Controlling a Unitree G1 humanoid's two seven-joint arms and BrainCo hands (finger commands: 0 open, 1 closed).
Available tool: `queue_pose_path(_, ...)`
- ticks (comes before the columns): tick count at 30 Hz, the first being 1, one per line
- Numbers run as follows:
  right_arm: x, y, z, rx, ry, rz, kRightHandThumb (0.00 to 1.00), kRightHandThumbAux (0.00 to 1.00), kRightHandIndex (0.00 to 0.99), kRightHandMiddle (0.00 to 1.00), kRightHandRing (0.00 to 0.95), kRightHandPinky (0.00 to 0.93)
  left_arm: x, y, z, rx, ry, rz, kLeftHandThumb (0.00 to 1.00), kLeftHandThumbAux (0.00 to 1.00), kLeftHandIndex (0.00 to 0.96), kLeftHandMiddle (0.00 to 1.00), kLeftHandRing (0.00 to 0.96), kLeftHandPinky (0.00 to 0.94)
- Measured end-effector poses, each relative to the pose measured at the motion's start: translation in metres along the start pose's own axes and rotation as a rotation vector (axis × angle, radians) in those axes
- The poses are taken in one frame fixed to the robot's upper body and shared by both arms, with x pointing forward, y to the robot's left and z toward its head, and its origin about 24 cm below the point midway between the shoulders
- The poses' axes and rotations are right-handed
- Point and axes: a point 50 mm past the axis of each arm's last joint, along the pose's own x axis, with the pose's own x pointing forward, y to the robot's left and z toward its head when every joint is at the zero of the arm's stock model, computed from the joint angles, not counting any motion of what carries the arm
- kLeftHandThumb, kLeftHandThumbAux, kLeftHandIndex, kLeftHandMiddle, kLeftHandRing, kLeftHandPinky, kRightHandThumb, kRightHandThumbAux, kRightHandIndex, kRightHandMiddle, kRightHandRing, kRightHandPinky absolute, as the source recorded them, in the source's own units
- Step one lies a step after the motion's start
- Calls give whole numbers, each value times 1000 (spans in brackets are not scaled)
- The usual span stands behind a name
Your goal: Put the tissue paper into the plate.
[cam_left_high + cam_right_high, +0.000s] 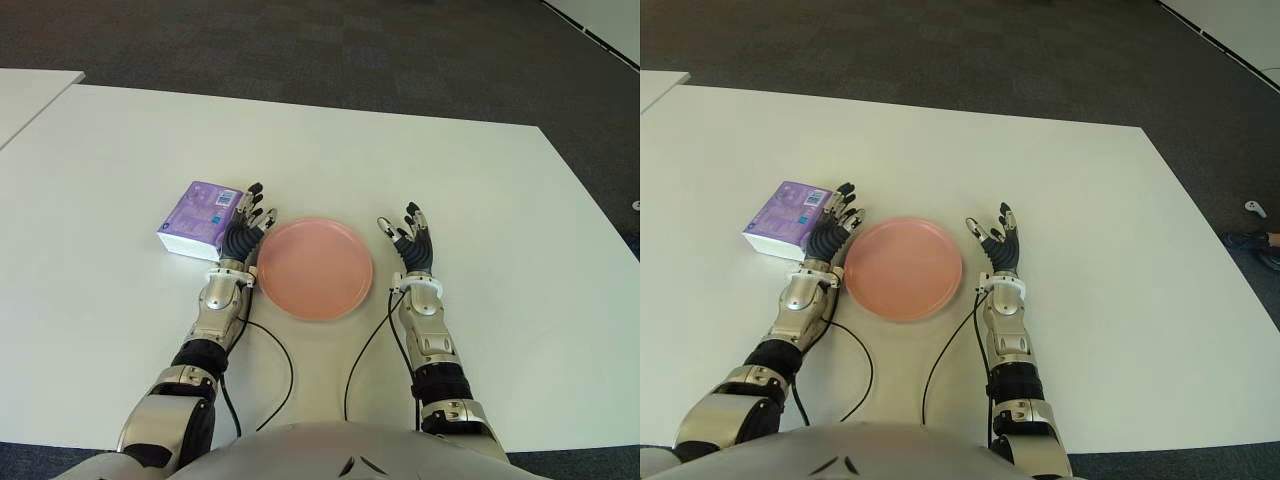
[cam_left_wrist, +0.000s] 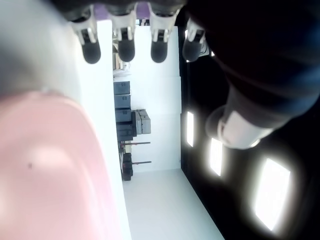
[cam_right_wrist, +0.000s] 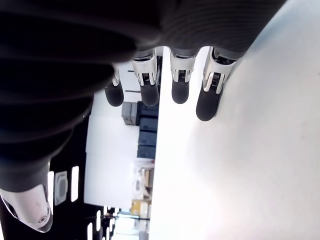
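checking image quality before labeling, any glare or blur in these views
Eye views: even light, sharp on plate and tissue pack. Left wrist view: blown-out bright panels, left hand close and soft. Right wrist view: table washed white, right hand dark, blurred.

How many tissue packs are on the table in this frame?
1. The purple tissue pack lies on the white table, left of the pink plate, right beside the left hand. No others are visible.
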Motion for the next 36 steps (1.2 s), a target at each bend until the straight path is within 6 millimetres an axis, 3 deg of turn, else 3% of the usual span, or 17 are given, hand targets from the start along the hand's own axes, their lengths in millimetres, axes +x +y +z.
queue_pose_path(20, 0, 1, 1, -4, -3, 4, 205, 644, 57, 44, 45, 88, 3, 2, 1, 10, 0, 16, 189, 584, 0, 1, 0, 24)
queue_pose_path(36, 0, 3, 2, -1, -11, 7, 210, 640, 58, 44, 46, 89, -1, 6, 8, -13, 10, 13, 120, 580, 0, 4, 0, 3)
